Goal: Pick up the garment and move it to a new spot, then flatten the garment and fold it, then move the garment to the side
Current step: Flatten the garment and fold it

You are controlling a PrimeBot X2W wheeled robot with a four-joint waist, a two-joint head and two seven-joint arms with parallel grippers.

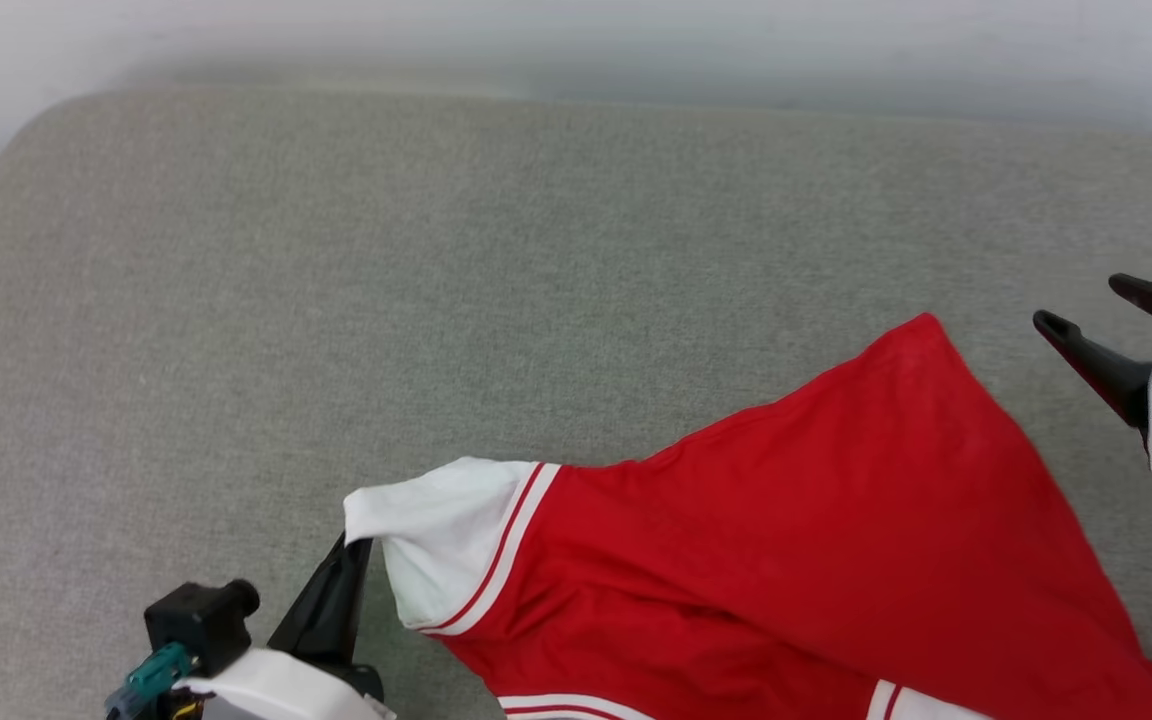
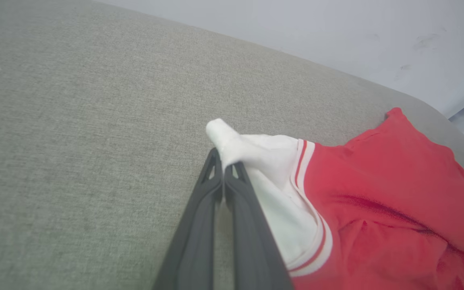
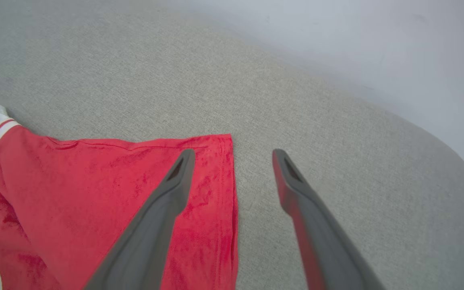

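Observation:
The garment [image 1: 786, 540] is a red shirt with white, red-striped sleeves, spread over the near right of the grey cushion [image 1: 436, 250]. My left gripper [image 1: 351, 545] is shut on the tip of its white sleeve [image 2: 256, 157], pinched between the fingertips in the left wrist view. My right gripper [image 1: 1086, 305] stands open at the right edge, just beyond the red hem corner [image 1: 921, 330]. In the right wrist view its fingers [image 3: 175, 189] spread wide above that hem corner [image 3: 216, 169], with nothing between them.
The grey cushion runs wide to the left and back. A pale wall [image 1: 576, 40] stands behind its far edge. The cushion's rounded corner [image 1: 46, 120] is at the far left.

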